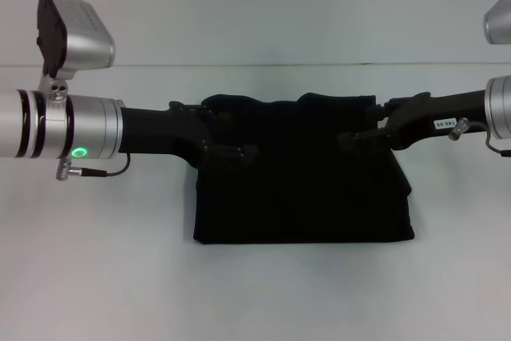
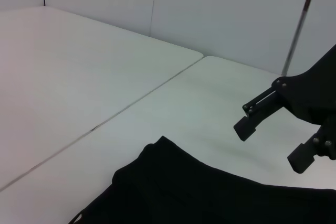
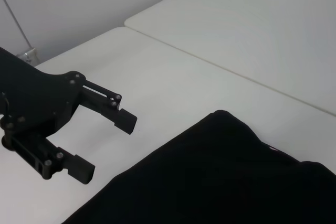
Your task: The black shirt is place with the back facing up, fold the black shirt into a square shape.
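The black shirt (image 1: 303,189) lies folded on the white tabletop (image 1: 96,277). The left hand (image 1: 231,137) at 9 o'clock and the right hand (image 1: 359,129) at 3 o'clock hover released.

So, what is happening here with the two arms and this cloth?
The robot is folding a plain black soft-fabric shirt on the white table. The shirt already lies as a rough rectangle. The left gripper and right gripper hang over its far part, jaws open, holding nothing.
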`<action>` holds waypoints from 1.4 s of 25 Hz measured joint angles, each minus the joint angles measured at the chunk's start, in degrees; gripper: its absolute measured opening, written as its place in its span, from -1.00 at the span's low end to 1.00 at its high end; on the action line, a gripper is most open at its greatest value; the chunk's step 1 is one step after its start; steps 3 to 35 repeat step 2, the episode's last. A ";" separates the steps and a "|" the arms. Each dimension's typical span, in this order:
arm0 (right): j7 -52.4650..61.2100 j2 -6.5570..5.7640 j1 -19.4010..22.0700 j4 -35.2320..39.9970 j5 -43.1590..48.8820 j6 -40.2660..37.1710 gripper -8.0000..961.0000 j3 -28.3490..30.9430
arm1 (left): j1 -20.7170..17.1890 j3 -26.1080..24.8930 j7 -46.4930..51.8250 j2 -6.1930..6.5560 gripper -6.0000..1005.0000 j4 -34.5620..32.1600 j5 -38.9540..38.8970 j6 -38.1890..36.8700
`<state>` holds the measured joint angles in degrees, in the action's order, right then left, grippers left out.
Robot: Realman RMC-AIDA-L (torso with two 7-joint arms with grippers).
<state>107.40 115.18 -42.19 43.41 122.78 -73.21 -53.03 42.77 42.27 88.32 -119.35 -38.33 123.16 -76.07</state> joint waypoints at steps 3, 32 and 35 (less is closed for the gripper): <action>0.00 0.03 0.00 -0.01 0.00 0.00 0.91 -0.02 | -0.02 0.00 0.00 0.00 0.62 -0.01 0.00 0.02; 0.00 0.03 0.00 -0.01 0.00 0.00 0.91 -0.02 | -0.02 0.00 0.00 0.00 0.62 -0.01 0.00 0.02; 0.00 0.03 0.00 -0.01 0.00 0.00 0.91 -0.02 | -0.02 0.00 0.00 0.00 0.62 -0.01 0.00 0.02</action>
